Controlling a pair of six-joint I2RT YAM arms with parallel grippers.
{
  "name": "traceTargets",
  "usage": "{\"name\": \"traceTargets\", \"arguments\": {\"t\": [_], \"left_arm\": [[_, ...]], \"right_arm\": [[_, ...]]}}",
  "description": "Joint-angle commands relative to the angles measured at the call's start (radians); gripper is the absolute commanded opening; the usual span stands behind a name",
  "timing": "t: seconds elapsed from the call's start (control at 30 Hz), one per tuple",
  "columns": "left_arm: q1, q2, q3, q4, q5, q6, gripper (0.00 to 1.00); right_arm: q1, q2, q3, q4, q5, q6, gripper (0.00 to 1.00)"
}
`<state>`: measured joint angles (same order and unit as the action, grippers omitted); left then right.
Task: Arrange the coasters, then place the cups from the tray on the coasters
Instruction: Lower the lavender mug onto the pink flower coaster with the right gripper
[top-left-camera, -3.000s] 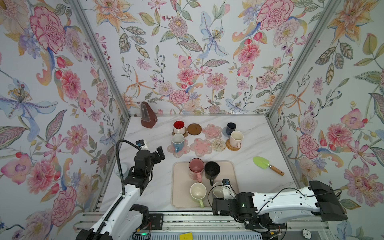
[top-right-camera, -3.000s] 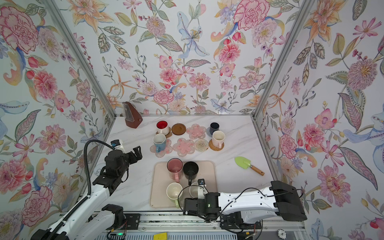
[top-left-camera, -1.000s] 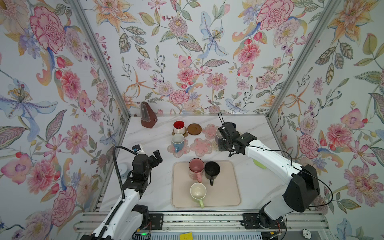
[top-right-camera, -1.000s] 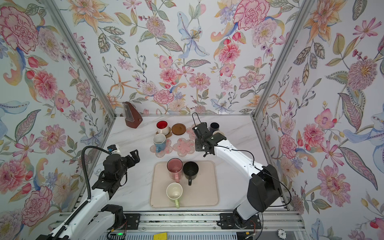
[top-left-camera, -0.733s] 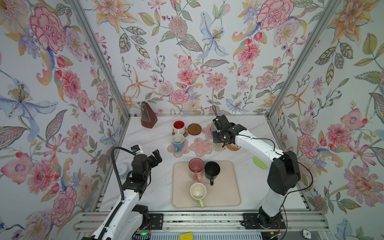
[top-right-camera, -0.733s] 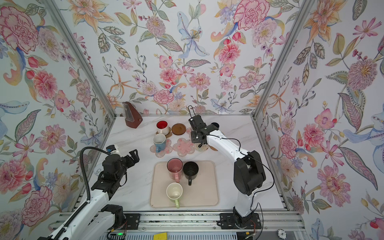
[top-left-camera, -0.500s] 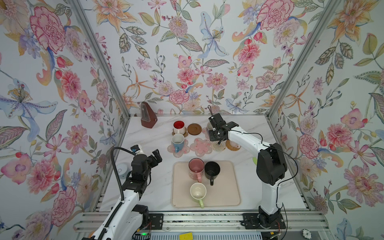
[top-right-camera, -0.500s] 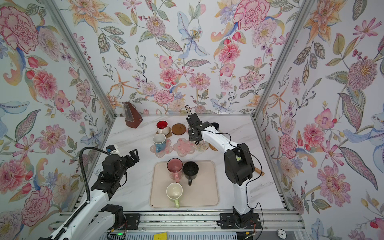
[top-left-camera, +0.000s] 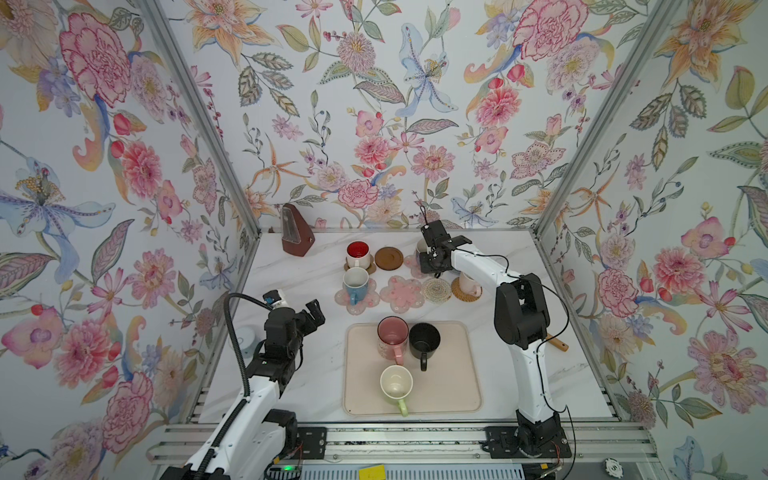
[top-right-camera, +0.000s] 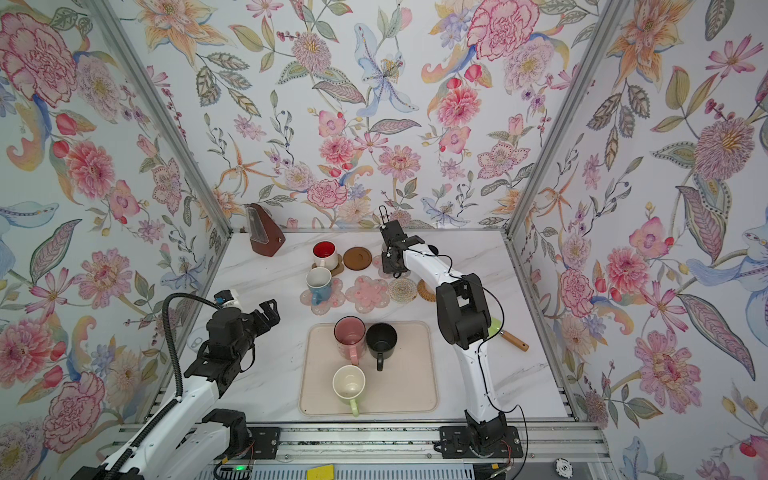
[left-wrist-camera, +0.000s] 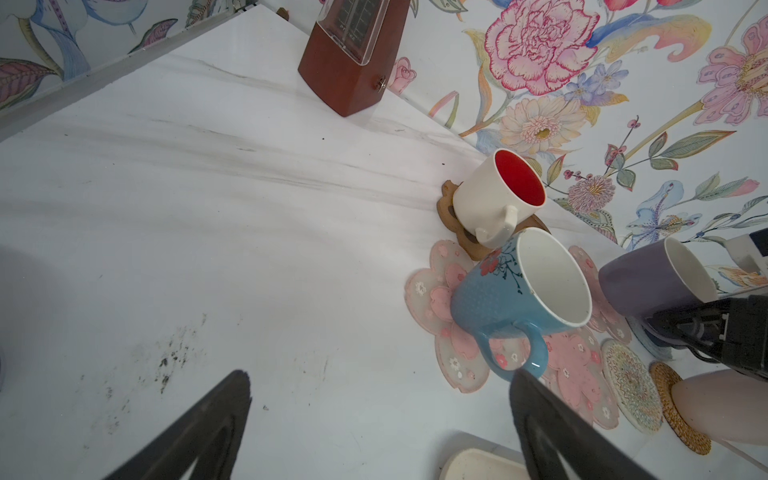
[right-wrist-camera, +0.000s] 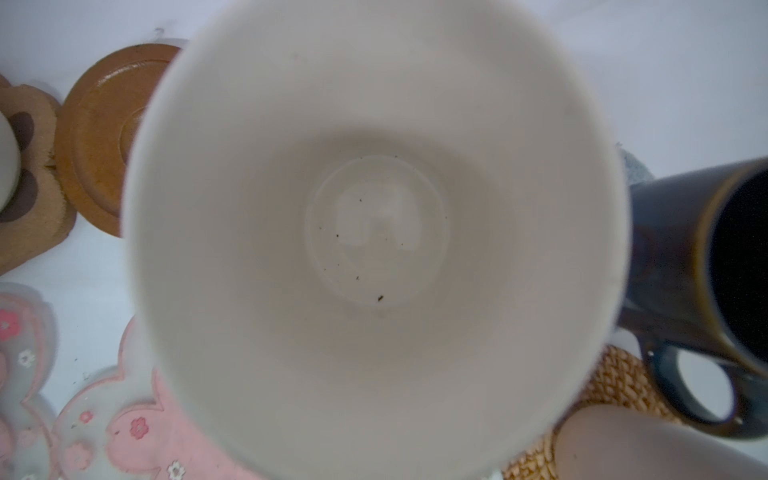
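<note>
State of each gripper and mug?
left gripper: open, empty
right gripper: shut on lavender mug
red-inside mug: on paw coaster
blue mug: on flower coaster
cream mug: on tan coaster
navy mug: upright beside lavender mug
pink mug: on tray
black mug: on tray
green mug: on tray

- You cannot see the fingertips of the right gripper (top-left-camera: 432, 262). Its own body covers them in both top views.
- The lavender mug (right-wrist-camera: 374, 232) fills the right wrist view, and its rim is blurred.
- The right arm (top-left-camera: 482, 266) hides most of the navy mug (right-wrist-camera: 673, 270) in both top views.
- The cream mug (left-wrist-camera: 723, 411) runs off the left wrist view.
- In a top view, the trowel (top-left-camera: 557, 343) shows only its handle end.
</note>
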<state>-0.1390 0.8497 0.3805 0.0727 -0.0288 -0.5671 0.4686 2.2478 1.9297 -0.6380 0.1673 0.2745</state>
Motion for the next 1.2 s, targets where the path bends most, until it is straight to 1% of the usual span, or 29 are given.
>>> {"name": "traceTargets", "arguments": {"t": [0.0,0.57,1.17], "left_arm": [[0.011,0.011,0.009,0.005,0.018,-0.008,0.99],[0.012,0.041,0.016,0.016,0.023,-0.026,0.99],[0.016,0.041,0.015,0.016,0.027,-0.023,0.99]], "right_arm": [[0.001,0.007,0.065,0.038,-0.005,-0.015,0.0],[-0.015,0.068,0.11,0.039,-0.016,-0.014,0.0],[-0.018,0.082,0.091,0.04,-0.013,-0.009,0.0]]}}
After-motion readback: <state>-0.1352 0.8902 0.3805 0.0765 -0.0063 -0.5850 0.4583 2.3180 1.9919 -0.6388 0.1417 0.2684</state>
